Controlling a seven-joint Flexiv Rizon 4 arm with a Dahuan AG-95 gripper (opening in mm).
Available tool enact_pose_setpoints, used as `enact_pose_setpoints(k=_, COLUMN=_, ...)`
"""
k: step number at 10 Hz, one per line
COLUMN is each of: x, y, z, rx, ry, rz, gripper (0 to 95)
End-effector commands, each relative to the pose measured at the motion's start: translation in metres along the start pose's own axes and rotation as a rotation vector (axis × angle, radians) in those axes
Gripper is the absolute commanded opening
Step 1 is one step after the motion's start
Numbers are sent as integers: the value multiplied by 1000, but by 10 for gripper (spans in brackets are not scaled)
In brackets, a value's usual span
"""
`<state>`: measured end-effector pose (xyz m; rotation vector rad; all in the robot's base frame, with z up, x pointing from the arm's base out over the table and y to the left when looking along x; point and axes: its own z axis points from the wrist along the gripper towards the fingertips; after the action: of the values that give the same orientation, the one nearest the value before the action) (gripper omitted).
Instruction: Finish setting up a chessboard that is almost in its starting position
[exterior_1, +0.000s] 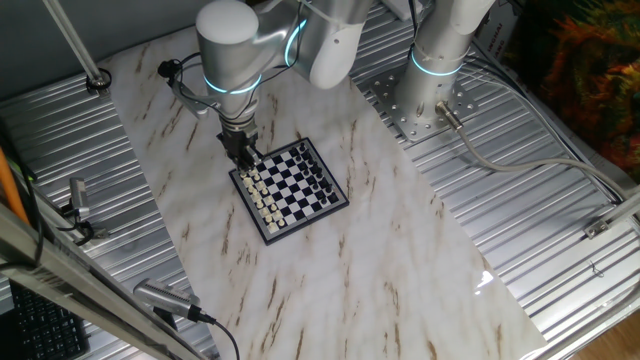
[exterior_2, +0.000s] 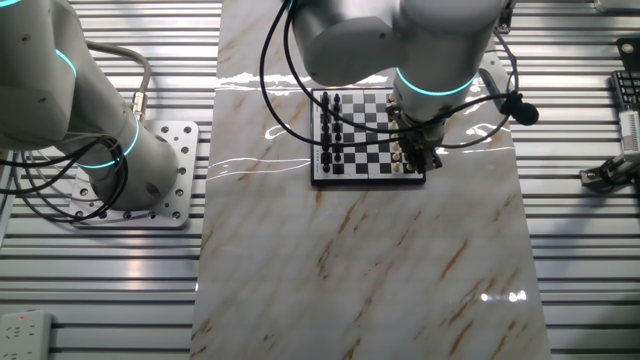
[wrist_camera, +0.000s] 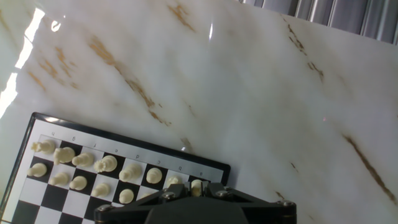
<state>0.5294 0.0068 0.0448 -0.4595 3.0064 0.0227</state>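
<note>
The chessboard is seen lying flat on the marbled tabletop, towards its far half in one fixed view, set square with the table's edges. Cream pieces are lined along the board's left edge and black pieces along its right edge. The gripper is lowered over the far-left corner of the board, at the far end of the cream rows. From the other fixed view it is seen at the cream side as well. In the hand view the fingertips are hidden behind the gripper's dark body, so whether the fingers are spread or pinching a piece cannot be told.
</note>
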Motion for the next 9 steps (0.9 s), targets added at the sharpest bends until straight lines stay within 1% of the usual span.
enact_pose_setpoints(k=1, x=0, y=0, z=0, rx=2, ry=-7, rz=0, gripper=0)
enact_pose_setpoints(k=9, x=0, y=0, z=0, rx=2, ry=-14, rz=-4, gripper=0)
